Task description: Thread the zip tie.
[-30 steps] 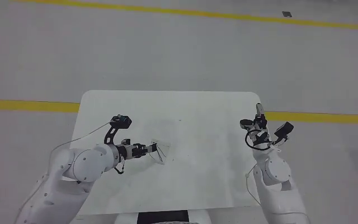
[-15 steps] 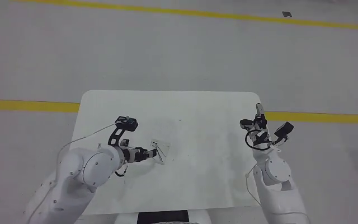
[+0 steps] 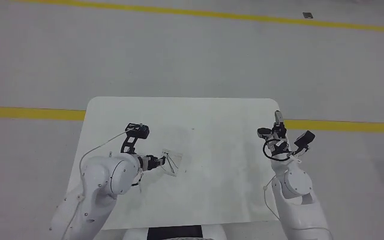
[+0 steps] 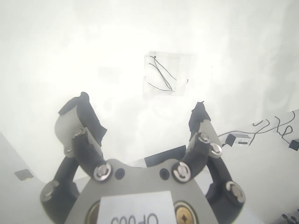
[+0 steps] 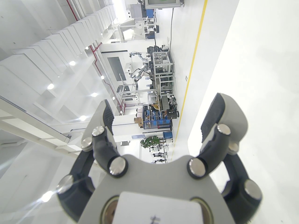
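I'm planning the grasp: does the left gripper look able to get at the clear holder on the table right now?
Probably yes: the left gripper is open and faces the clear holder, with only table surface between them.

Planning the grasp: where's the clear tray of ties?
Top view: the clear tray sits on the table, slightly left of centre, just ahead of the left gripper.

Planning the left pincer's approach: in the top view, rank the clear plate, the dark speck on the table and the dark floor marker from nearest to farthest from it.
1. Clear plate, just ahead of the left pincer.
2. Dark speck, farther out, near the middle of the table.
3. Dark floor marker, far off beyond the table, to the right.
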`<move>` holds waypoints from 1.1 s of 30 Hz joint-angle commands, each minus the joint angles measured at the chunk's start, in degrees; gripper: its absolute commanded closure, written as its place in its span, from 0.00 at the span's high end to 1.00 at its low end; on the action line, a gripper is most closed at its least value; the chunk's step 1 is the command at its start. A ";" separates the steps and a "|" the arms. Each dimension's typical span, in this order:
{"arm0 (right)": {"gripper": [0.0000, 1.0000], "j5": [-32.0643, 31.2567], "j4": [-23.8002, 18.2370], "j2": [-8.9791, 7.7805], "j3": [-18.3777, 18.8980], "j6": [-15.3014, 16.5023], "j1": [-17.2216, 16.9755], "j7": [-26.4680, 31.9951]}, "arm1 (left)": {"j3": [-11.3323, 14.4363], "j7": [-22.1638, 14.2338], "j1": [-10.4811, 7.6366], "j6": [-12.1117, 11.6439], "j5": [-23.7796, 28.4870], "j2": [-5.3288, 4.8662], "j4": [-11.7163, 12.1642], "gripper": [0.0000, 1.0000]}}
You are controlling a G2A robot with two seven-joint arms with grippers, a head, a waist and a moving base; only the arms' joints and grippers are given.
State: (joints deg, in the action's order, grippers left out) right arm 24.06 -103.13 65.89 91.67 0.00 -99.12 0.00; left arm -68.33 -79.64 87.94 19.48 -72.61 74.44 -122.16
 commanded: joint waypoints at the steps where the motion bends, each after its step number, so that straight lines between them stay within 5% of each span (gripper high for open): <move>1: 1.00 0.00 0.00 0.00 0.00 0.00 0.00 0.00 | 0.00 -0.01 -0.02 0.00 -0.01 -0.02 0.01 1.00; 7: 1.00 0.00 0.00 0.00 0.00 0.00 0.00 0.00 | 0.00 -0.01 -0.02 0.00 -0.01 -0.02 0.01 1.00; 11: 1.00 0.00 0.00 0.00 0.00 0.00 0.00 0.00 | 0.15 0.58 -0.24 -1.66 5.57 0.08 1.72 1.00; 24: 1.00 0.00 0.00 0.00 0.00 0.00 0.00 0.00 | 4.88 -0.01 -7.63 0.00 12.54 0.68 11.99 1.00; 33: 1.00 0.00 0.00 0.00 0.00 0.00 0.00 0.00 | 5.32 -0.01 -8.35 0.00 12.33 0.67 11.91 1.00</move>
State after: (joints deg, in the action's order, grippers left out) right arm 24.06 -103.13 65.89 91.67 0.00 -99.12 0.00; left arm -63.01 -79.64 79.59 19.48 -60.28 75.11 -110.25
